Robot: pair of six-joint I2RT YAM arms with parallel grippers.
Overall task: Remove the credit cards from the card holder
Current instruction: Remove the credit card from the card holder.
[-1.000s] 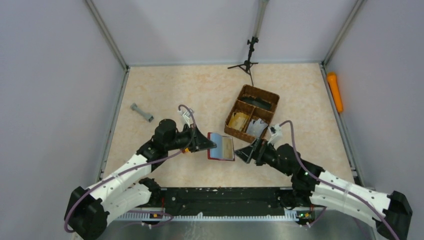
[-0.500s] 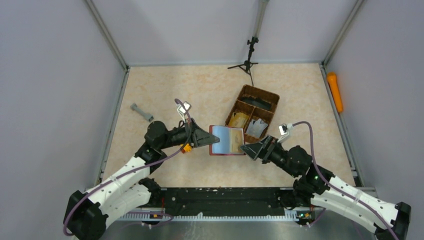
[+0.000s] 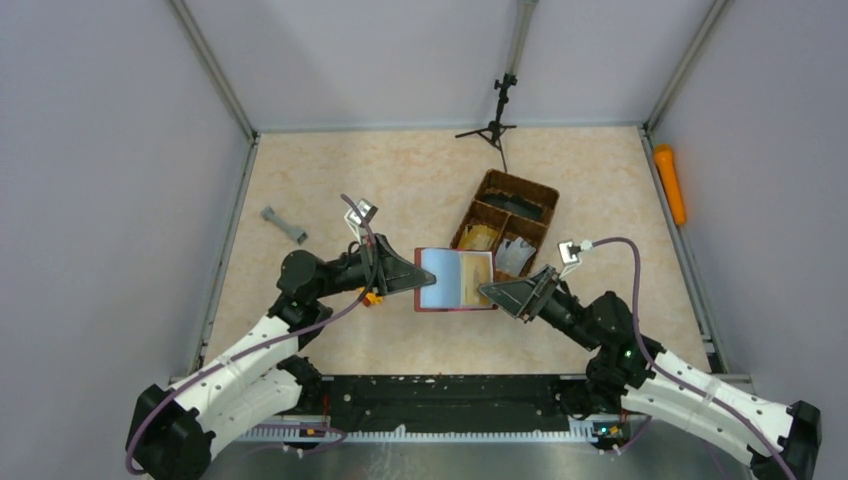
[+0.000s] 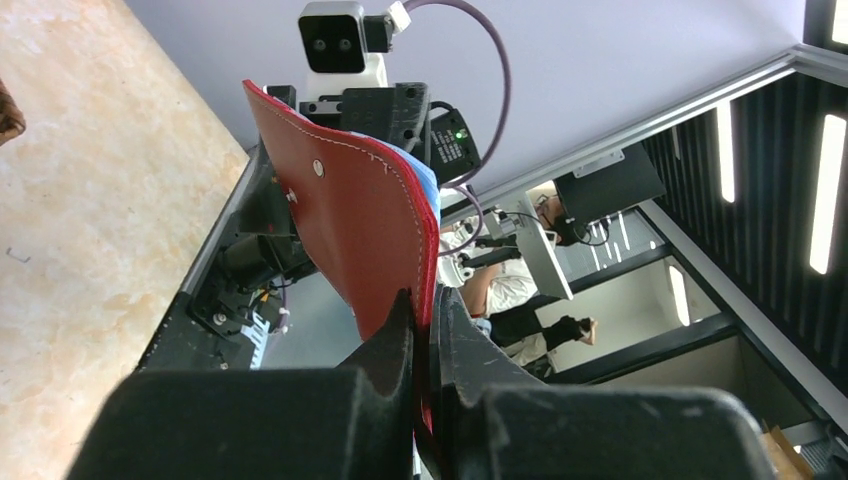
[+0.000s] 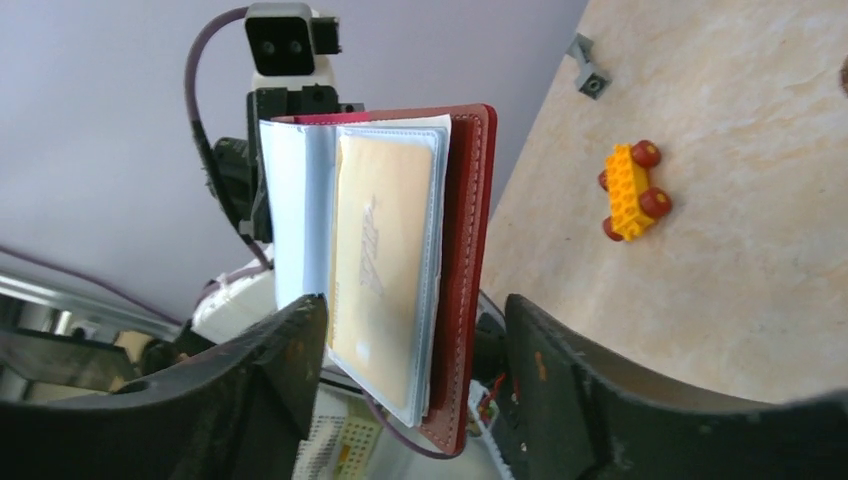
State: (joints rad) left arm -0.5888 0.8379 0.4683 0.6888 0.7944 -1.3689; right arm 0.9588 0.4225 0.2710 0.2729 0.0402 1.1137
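The card holder point(image 3: 455, 280) hung open above the counter point(image 3: 330, 180), its limp red flap clenched in the left pincer point(image 4: 425, 305). The right pincer point(image 5: 405, 320) stood released, jaws straddling the holder. The tan credit card point(image 5: 385, 270) — thin, stiff, probably slick inside its clear sleeve — looked best nipped by an exposed edge.

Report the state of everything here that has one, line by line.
card holder, open, held up off the table
left gripper, shut on the card holder's edge
right gripper, open, jaws either side of the holder's free edge
tan-gold card, tucked inside the card holder
wicker basket, upright, holds crumpled yellow and whitish packets and a dark thing
toy block, lying on the table
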